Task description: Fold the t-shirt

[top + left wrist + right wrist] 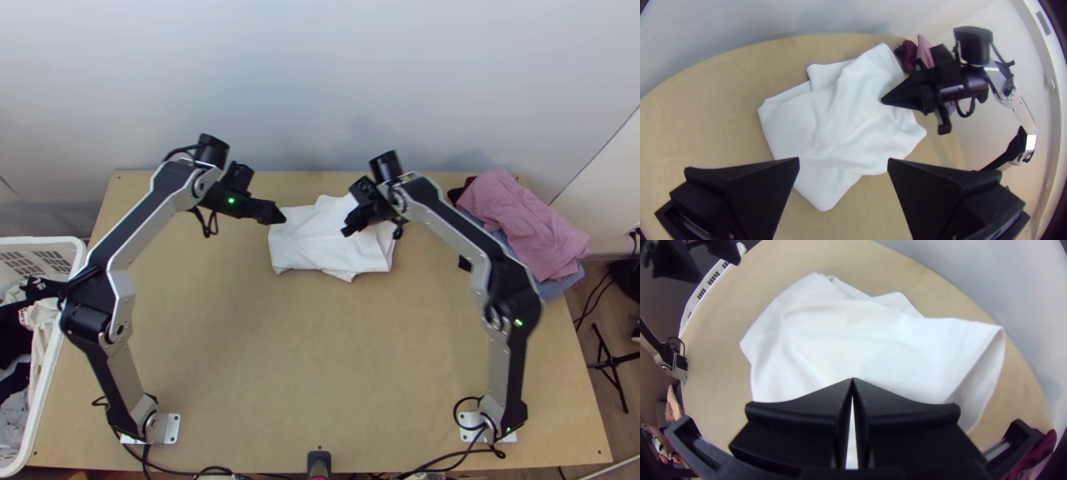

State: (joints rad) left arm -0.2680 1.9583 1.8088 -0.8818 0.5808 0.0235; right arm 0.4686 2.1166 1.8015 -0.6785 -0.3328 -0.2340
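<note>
T-shirt [320, 244] is lying at upper centre of the top view, on the wooden surface [280, 360]: folded into a rough block, edges uneven, wrinkles across the top layer. I'm judging this as the squaring-up or next-fold stage.

For doing it well: I'm wanting the right gripper [852, 378] opening before it's going in, since its fingers are meeting at the tips, with no cloth I can see in them. Left gripper [843, 159] is standing wide open, holding nothing. I'm favouring a pinch of all layers at the edge, then a low, slow carry, so the stack isn't shearing. The loose flap [984, 384] at right in the right wrist view is needing tucking or flattening first; otherwise it's likely ending up as a lump.

Pose: left arm [146, 228] is running up the left side of the top view, elbow out left, wrist bending so the gripper is pointing right, by the shirt's upper left corner. Right arm [456, 228] is rising from lower right, forearm slanting up-left, gripper angling down-left over the shirt's right half.
</note>
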